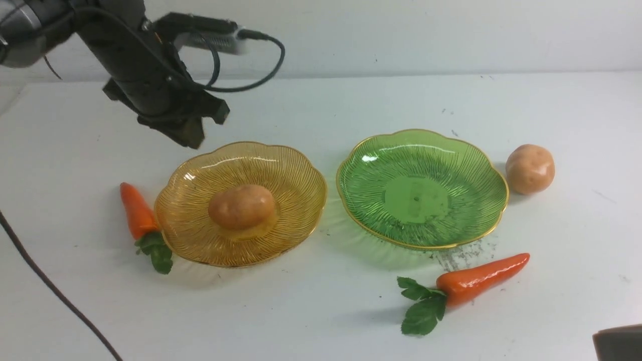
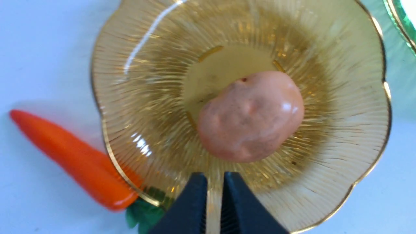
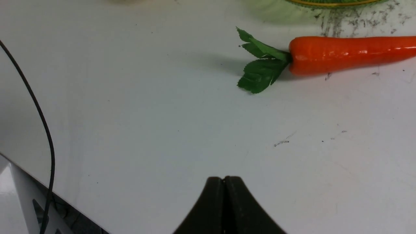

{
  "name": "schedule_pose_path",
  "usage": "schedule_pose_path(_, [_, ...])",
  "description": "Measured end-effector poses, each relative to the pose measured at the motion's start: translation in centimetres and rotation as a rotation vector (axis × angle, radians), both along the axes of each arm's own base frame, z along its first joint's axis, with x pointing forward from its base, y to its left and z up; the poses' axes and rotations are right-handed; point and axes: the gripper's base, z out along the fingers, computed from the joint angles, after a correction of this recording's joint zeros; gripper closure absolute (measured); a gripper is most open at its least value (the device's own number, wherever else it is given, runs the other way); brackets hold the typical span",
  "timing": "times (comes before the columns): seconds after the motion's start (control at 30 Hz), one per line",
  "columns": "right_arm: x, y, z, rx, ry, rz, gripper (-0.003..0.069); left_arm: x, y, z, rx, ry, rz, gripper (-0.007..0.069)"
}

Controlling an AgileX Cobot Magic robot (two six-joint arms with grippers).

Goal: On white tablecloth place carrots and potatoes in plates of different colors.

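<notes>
Left pincer (image 2: 215, 178) hangs above the amber plate (image 1: 301, 173), tips slightly apart, empty — one potato (image 1: 242, 206) lies in it. The carrot (image 1: 136, 210) just left of its rim looks glossy, rigid, light — likely slippery; best pinched across mid-body. Right pincer (image 3: 224, 180) is pressed together.

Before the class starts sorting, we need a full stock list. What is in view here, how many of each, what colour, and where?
tablecloth: one, white, under everything
plates: two, amber plate left, green plate right, side by side
potatoes: two, tan-brown, left potato in the amber plate, right potato on the cloth right of the green plate
carrots: two, orange with green leaves, left carrot against the amber plate's left rim, right carrot in front of the green plate
cable: one, black, across the near left corner
left fingers: black, slightly open, empty, raised over the amber plate's far left side
right fingers: black, shut, empty, over bare cloth
</notes>
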Motion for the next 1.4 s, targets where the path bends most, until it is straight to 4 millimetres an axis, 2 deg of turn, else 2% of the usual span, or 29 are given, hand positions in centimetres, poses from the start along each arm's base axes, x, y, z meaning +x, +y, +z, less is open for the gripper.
schedule_pose_path(0.13, [0.0, 0.0, 0.0, 0.0, 0.0, 0.0, 0.0673, -3.0, 1.4, 2.0, -0.005, -0.017, 0.096, 0.0627])
schedule_pose_path(0.17, [0.0, 0.0, 0.0, 0.0, 0.0, 0.0, 0.0673, -3.2, 1.4, 2.1, -0.004, -0.016, 0.098, 0.0628])
schedule_pose_path(0.27, [0.1, -0.1, 0.0, -0.008, 0.008, -0.012, 0.0673, -6.9, 2.2, 2.1, 0.001, 0.014, 0.121, 0.0628])
schedule_pose_path(0.4, [0.9, -0.4, 0.8, -0.04, 0.038, -0.048, 0.0673, -10.4, 2.5, 1.5, -0.018, 0.057, 0.132, 0.0628])
schedule_pose_path(0.47, [2.3, -0.6, 1.8, -0.06, 0.069, -0.073, 0.0673, -12.4, 2.7, 1.1, -0.037, 0.075, 0.138, 0.0628])
schedule_pose_path(0.5, [2.4, -0.7, 1.8, -0.06, 0.074, -0.078, 0.0673, -12.6, 2.7, 1.1, -0.041, 0.077, 0.138, 0.0628])
schedule_pose_path(0.53, [3.6, -0.7, 2.2, -0.063, 0.101, -0.091, 0.0673, -14.0, 2.7, 1.0, -0.055, 0.084, 0.128, 0.0628])
schedule_pose_path(0.57, [4.2, -0.7, 2.1, -0.063, 0.118, -0.094, 0.0673, -14.1, 2.8, 0.8, -0.054, 0.089, 0.128, 0.0628])
schedule_pose_path(0.6, [5.4, -0.7, 2.1, -0.058, 0.149, -0.105, 0.0672, -15.3, 2.8, 1.0, -0.064, 0.083, 0.115, 0.0628])
schedule_pose_path(0.67, [7.1, -0.6, 1.6, -0.053, 0.208, -0.119, 0.0669, -16.3, 2.9, 1.0, -0.077, 0.079, 0.107, 0.0628])
schedule_pose_path(0.7, [8.7, -0.5, 0.7, -0.056, 0.279, -0.134, 0.0664, -17.3, 3.0, 1.2, -0.085, 0.067, 0.095, 0.0628])
schedule_pose_path(0.77, [10.5, -0.2, -0.7, -0.089, 0.36, -0.149, 0.0655, -18.5, 3.1, 1.6, -0.089, 0.043, 0.079, 0.0628])
schedule_pose_path(0.9, [12.2, 0.3, -2.1, -0.156, 0.423, -0.181, 0.0627, -19.7, 3.3, 2.2, -0.093, 0.012, 0.064, 0.0628])
schedule_pose_path(0.97, [13.3, 0.7, -2.7, -0.194, 0.428, -0.215, 0.0601, -20.1, 3.3, 2.5, -0.097, -0.004, 0.063, 0.0628])
schedule_pose_path(1.17, [17.8, 3.2, -4.7, -0.328, 0.434, -0.276, 0.0422, -20.6, 3.4, 2.8, -0.099, -0.018, 0.059, 0.0628])
schedule_pose_path(1.2, [18.9, 3.8, -5.2, -0.346, 0.445, -0.287, 0.037, -20.6, 3.4, 2.8, -0.098, -0.017, 0.059, 0.0628])
schedule_pose_path(1.3, [21.0, 4.7, -6.4, -0.355, 0.489, -0.33, 0.025, -20.6, 3.4, 2.8, -0.099, -0.018, 0.059, 0.0628])
schedule_pose_path(1.37, [22.3, 5.1, -7.9, -0.373, 0.559, -0.358, 0.0143, -20.6, 3.4, 2.8, -0.098, -0.016, 0.059, 0.0628])
schedule_pose_path(1.4, [22.4, 5.2, -7.9, -0.373, 0.562, -0.36, 0.0135, -20.6, 3.4, 2.8, -0.098, -0.016, 0.059, 0.0628])
